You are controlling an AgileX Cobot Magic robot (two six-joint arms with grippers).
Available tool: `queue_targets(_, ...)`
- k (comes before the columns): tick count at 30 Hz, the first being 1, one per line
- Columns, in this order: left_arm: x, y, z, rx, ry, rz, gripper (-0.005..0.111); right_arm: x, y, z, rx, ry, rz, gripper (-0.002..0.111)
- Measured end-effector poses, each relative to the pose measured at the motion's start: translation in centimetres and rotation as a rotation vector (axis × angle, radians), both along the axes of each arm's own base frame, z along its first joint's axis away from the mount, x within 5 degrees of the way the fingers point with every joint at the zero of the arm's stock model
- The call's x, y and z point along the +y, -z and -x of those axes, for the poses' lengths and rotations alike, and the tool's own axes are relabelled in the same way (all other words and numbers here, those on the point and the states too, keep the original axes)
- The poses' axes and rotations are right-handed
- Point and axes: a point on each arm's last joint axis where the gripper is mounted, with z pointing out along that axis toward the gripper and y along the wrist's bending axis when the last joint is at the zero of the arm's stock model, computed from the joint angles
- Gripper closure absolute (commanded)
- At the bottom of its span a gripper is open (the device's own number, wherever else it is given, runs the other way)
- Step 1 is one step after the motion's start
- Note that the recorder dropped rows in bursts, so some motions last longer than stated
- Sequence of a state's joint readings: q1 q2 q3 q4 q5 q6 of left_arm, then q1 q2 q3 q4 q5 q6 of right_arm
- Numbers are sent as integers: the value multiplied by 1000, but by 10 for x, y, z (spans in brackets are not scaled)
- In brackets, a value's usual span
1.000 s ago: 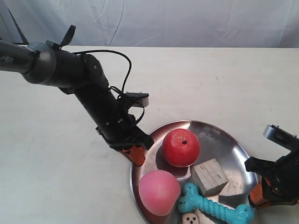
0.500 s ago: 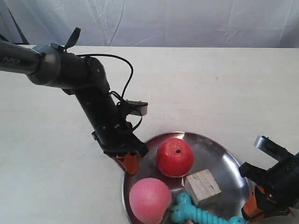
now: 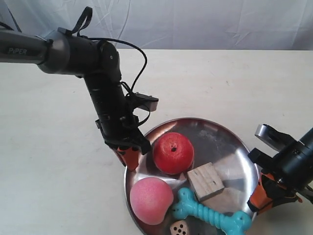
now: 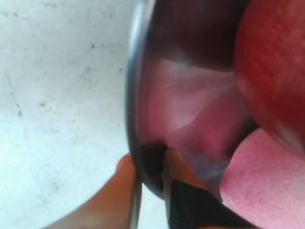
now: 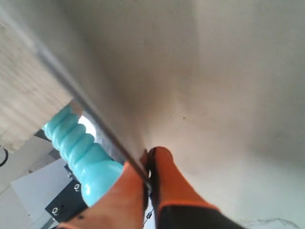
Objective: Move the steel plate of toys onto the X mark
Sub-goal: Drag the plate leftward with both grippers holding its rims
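Clamping steel plate (image 3: 215, 139): left gripper (image 4: 150, 164), right gripper (image 5: 147, 167)

Bright soft light glares on the steel plate (image 3: 218, 139); wrist views blurred.

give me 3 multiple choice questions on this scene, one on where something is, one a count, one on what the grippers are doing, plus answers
1. Where is the cream die?
A. Off the steel plate
B. On the plate, between the pink peach and the turquoise bone
C. Held in a gripper

2. How many toys lie on the plate?
A. Three
B. Four
C. Five

3. The left gripper and right gripper are:
A. Each shut on the plate's rim, at opposite sides
B. Both open above the plate
C. Both clear of the rim

Answers:
1 B: the exterior view shows it low on the plate between those two.
2 C: red apple, peach, wooden cube, bone, die.
3 A: each wrist view shows the rim pinched between orange fingers.
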State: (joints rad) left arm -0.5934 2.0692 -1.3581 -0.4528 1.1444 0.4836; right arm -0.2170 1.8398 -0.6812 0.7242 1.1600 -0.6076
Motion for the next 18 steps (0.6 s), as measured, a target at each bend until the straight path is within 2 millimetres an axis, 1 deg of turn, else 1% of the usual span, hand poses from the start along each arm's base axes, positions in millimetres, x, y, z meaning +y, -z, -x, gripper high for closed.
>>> queue_targets(5,0,-4,-3,-10,2,-19,107,-2,12,-13,44,-14,-29,109)
queue_targets(10,-1,7,-3,23,4,-42,107,-1,24,-13,86,-34,-69,109)
queue_targets(13,0,8,-4,30,-1,-74,107,0,27,-14,90,-29,-84,109)
queue_targets(18,0,0,-13,-21,-12,-106,107,-1,26,-29,61,-16,-87,109)
